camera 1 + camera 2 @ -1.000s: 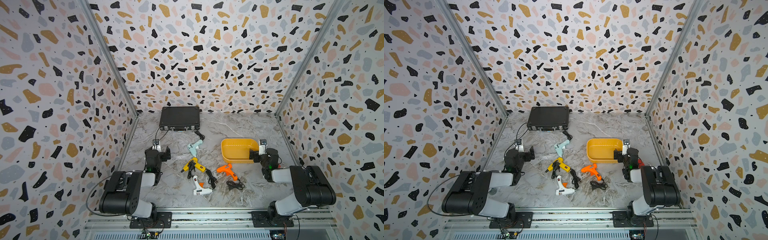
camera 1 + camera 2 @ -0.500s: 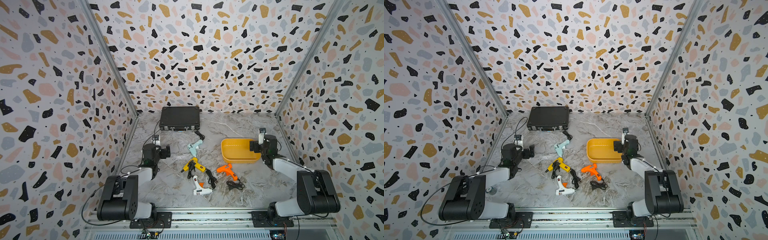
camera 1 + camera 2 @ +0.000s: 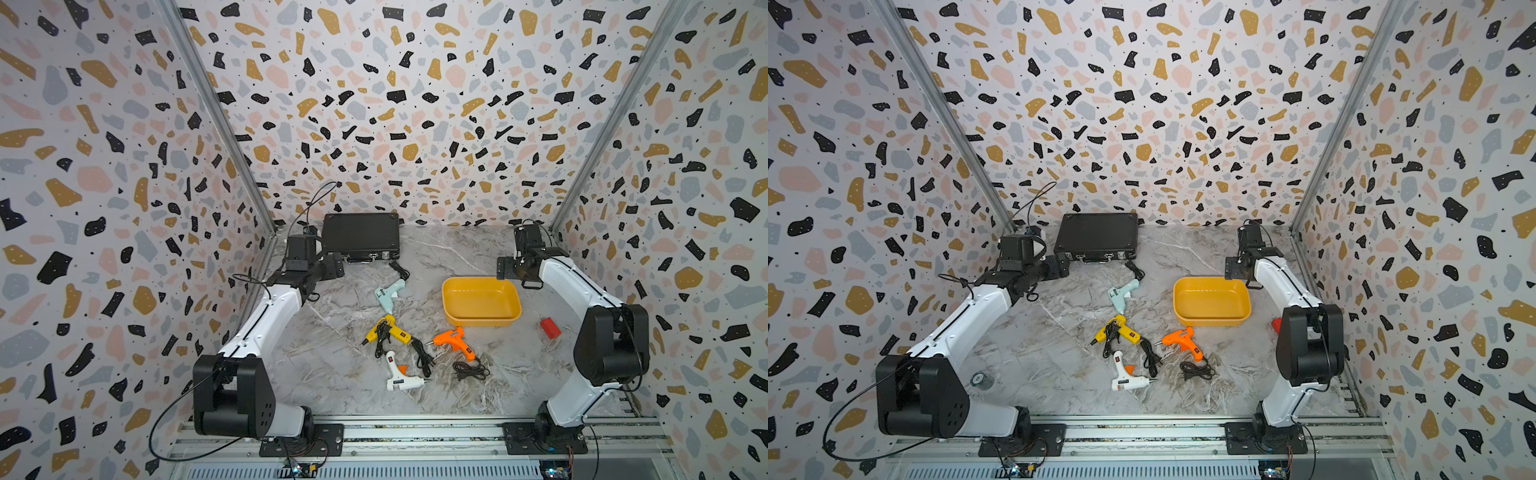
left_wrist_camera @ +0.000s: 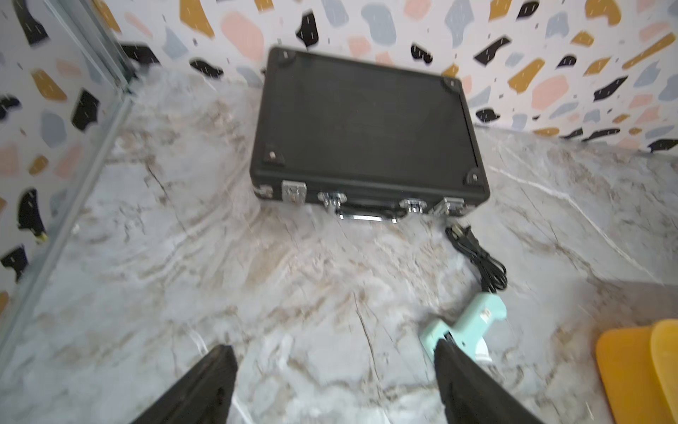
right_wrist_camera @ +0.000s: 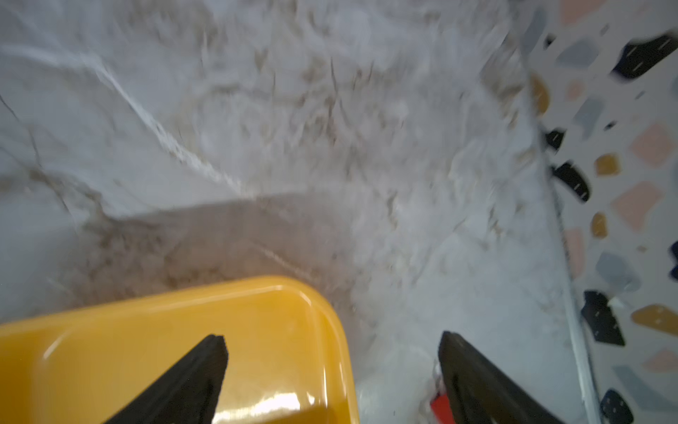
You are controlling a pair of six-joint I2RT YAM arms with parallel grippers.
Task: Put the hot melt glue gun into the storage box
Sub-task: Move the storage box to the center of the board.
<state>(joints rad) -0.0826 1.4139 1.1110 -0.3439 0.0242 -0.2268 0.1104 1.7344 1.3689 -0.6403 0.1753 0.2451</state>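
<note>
Both the left gripper [image 4: 334,348] and right gripper [image 5: 332,337] stand spread, empty. The mint glue gun [image 3: 388,293] is likely light, rigid, slick plastic; grip the barrel, mind the cord [image 3: 401,271].

Both arms have unfolded from their tucked pose; the left arm [image 3: 266,316] now stretches forward, its left gripper [image 3: 334,266] carried farther back, well to the left of the storage box [image 3: 478,321]; the right arm [image 3: 577,282] has reached out too, taking the right gripper [image 3: 508,268] from the storage box's right end to its far right corner; a red block [image 3: 550,327] now shows fully just right of the storage box; a small round thing [image 3: 978,379] lies uncovered well to its left.
</note>
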